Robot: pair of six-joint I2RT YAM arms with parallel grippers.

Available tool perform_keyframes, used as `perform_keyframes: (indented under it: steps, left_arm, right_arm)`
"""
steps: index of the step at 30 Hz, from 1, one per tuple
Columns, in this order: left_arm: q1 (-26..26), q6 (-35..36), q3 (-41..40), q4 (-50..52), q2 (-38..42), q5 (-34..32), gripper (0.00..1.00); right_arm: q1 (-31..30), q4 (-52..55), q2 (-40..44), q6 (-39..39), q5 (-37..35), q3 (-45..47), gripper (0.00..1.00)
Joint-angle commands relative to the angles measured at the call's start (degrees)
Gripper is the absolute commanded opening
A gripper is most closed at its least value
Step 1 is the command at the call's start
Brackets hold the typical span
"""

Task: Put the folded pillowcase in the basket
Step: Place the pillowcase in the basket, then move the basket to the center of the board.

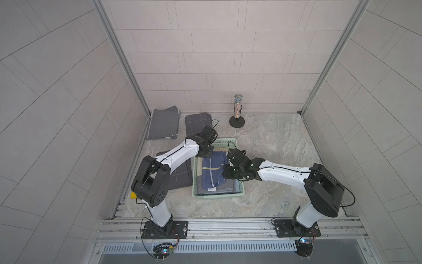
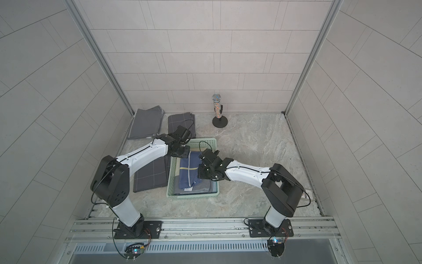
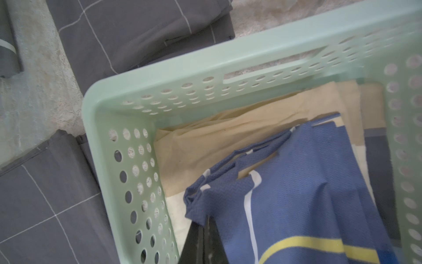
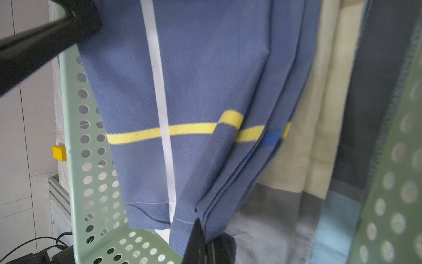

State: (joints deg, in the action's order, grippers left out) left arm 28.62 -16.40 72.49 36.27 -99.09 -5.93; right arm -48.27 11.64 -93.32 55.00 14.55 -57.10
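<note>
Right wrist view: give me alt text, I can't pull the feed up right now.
The right gripper is shut on a corner of the folded blue pillowcase with a white and a yellow stripe, which hangs over the mint-green perforated plastic basket. Beneath it in the basket lie a cream cloth and a grey-blue cloth.

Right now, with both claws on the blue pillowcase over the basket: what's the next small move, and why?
Probably lower both claws together a little. The left claw and right claw are each shut on the blue pillowcase, which sags within the basket above the cream cloth already in it. Setting it down before release should keep the fold.
</note>
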Motion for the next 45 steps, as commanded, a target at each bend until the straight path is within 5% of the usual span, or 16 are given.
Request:
perform_keyframes:
  steps: [1,7,10,16,23,28,32,42,45]
  left_arm:
    - [-1.19,2.05,-1.59,-4.13,-0.49,-1.80,0.00]
    - [-1.29,2.49,-1.50,-5.60,-2.93,-2.47,0.00]
    - [-1.26,2.58,1.41,-0.77,-4.22,-2.32,0.32]
    - [-1.24,3.11,-0.57,-2.27,6.10,0.44,0.62]
    - [-2.61,1.77,-2.63,4.43,17.95,-3.04,0.71]
    - [-14.11,-4.29,-9.07,8.64,24.05,7.03,0.68]
    - [-20.32,-4.60,-12.89,11.88,26.48,8.74,0.68]
    - [-23.89,-4.12,-21.16,10.72,31.42,12.38,0.68]
    - [-24.10,-3.97,-21.91,10.57,31.50,12.25,0.68]
  right_arm:
    - [-0.51,-2.13,0.25,0.68,-0.58,0.62,0.00]
    - [-1.08,-3.34,-0.66,1.87,-0.20,3.23,0.00]
    - [-2.03,-3.47,1.62,2.24,-1.12,5.78,0.36]
    - [-6.67,9.27,15.25,-2.59,-8.14,4.30,0.55]
    - [-4.06,21.80,24.37,-10.12,-16.63,3.61,0.57]
    - [4.49,24.75,21.82,-18.33,-14.52,-0.02,0.56]
    - [8.38,24.16,15.83,-21.19,-11.08,-1.94,0.55]
    - [9.60,17.45,6.64,-20.43,-5.29,2.01,0.39]
    - [9.60,17.44,7.54,-19.70,-6.34,3.37,0.21]
